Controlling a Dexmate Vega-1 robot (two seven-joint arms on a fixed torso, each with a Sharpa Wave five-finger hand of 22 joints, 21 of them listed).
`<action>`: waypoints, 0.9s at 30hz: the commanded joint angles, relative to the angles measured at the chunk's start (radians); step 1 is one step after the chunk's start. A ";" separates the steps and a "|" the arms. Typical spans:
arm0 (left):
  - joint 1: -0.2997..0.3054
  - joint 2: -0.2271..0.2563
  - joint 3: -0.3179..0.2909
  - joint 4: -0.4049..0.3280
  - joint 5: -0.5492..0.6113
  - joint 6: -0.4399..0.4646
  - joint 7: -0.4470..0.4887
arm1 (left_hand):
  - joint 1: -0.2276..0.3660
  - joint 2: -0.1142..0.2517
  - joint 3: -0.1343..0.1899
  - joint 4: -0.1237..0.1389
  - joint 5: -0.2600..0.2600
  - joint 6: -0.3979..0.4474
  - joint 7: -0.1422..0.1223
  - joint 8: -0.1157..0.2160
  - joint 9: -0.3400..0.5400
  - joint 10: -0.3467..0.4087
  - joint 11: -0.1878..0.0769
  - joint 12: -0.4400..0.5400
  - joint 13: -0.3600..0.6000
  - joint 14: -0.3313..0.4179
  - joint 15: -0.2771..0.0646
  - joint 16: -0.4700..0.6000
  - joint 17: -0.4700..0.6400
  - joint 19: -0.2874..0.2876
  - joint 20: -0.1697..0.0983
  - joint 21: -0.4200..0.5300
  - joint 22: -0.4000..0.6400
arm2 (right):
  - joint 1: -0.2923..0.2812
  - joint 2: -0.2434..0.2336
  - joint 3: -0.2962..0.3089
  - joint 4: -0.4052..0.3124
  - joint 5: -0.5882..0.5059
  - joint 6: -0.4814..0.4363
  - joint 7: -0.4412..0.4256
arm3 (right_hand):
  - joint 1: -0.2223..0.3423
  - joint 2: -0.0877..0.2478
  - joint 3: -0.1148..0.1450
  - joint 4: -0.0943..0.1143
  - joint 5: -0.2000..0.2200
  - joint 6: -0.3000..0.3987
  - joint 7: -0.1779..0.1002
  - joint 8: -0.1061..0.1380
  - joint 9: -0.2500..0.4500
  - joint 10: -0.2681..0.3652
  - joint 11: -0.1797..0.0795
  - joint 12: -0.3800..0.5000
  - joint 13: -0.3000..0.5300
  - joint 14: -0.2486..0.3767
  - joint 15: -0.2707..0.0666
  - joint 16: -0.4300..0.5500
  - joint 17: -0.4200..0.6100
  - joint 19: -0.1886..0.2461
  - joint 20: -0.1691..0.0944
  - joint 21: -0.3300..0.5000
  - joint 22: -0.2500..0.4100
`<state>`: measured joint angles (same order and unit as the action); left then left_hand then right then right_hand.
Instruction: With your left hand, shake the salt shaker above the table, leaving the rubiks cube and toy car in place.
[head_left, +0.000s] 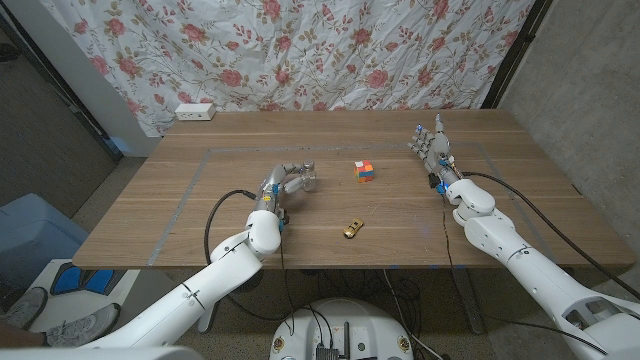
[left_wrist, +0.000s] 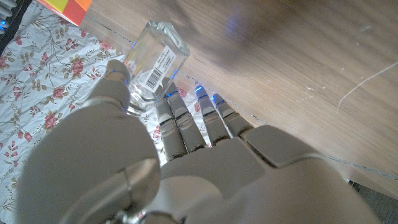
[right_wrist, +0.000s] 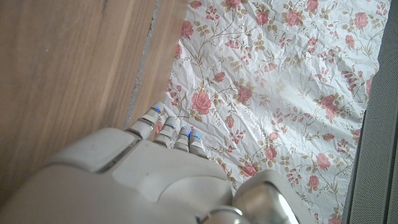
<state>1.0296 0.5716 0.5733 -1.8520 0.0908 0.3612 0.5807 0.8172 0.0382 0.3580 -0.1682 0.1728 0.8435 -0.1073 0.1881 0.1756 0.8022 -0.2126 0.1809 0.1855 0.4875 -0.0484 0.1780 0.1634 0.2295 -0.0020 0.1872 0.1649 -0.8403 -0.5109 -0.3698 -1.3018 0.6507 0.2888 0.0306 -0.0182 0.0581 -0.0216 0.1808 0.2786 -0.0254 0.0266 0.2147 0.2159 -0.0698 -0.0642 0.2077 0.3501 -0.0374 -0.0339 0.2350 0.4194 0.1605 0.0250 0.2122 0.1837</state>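
So the left hand (head_left: 283, 186) has got the salt shaker (head_left: 308, 181): in the left wrist view the fingers (left_wrist: 186, 124) are curled in under the clear glass body and the thumb (left_wrist: 115, 84) presses its side, barcode label facing the camera. Whether it's actually off the wood or just standing on it, I can't tell from here, though it looks upright rather than tilted. My read is that this is the set-down bit, right before letting go.

Just beyond it to the robot's right sits the rubiks cube (head_left: 364, 172), and the toy car (head_left: 352, 229) is nearer the front edge of the table (head_left: 200, 215), both apart from the hand. The right hand (head_left: 431, 146) stands off at the far right, fingers up, holding nothing.

Next it needs a clean set-down, then an opening of the fingers that stays clear of the cube.
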 joint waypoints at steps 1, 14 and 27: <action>0.001 0.015 -0.001 0.002 -0.024 0.004 -0.020 | -0.006 0.001 0.009 0.004 0.006 -0.001 0.007 -0.003 0.012 -0.012 0.000 -0.002 0.002 -0.008 -0.091 -0.003 0.000 -0.007 0.004 -0.001 0.006 | 0.000 0.000 0.000 0.000 0.000 0.000 -0.001 | 0.000 0.102 -0.001 0.005 0.008 -0.001 0.009 0.003 0.004 -0.005 -0.001 0.007 0.004 -0.006 -0.037 0.004 0.005 0.007 -0.001 0.006 0.005; 0.004 0.038 -0.007 -0.002 -0.052 0.008 -0.049 | -0.015 -0.020 0.002 0.000 0.008 -0.073 0.002 -0.008 0.015 -0.075 0.006 -0.007 0.001 -0.043 -0.062 -0.005 0.002 -0.021 0.010 -0.002 0.005 | 0.000 0.000 0.000 0.000 0.000 0.000 -0.001 | 0.000 0.102 -0.001 0.006 0.008 0.000 0.009 0.004 0.004 -0.005 -0.001 0.007 0.004 -0.005 -0.036 0.004 0.005 0.006 -0.002 0.006 0.005; 0.003 0.058 -0.010 0.000 -0.073 -0.006 -0.072 | -0.016 -0.045 -0.006 -0.002 0.010 -0.151 -0.002 -0.011 0.015 -0.133 0.024 -0.006 0.000 -0.069 -0.049 -0.003 0.003 -0.041 0.018 -0.004 0.005 | 0.000 0.000 0.000 0.000 0.000 0.000 -0.001 | 0.000 0.102 -0.001 0.006 0.007 0.000 0.008 0.003 0.004 -0.005 -0.001 0.007 0.004 -0.006 -0.036 0.004 0.005 0.007 -0.002 0.006 0.005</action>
<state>1.0322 0.6136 0.5664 -1.8525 0.0360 0.3660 0.5285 0.7989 0.0039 0.3546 -0.1719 0.1779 0.7041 -0.1088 0.1820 0.1906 0.6781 -0.1875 0.1732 0.1853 0.4232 -0.0411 0.1733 0.1635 0.1930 0.0159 0.1872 0.1649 -0.8403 -0.5106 -0.3698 -1.3017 0.6504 0.2890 0.0295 -0.0182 0.0581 -0.0216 0.1808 0.2786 -0.0254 0.0266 0.2147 0.2159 -0.0698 -0.0643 0.2077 0.3501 -0.0374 -0.0339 0.2350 0.4195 0.1605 0.0250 0.2121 0.1837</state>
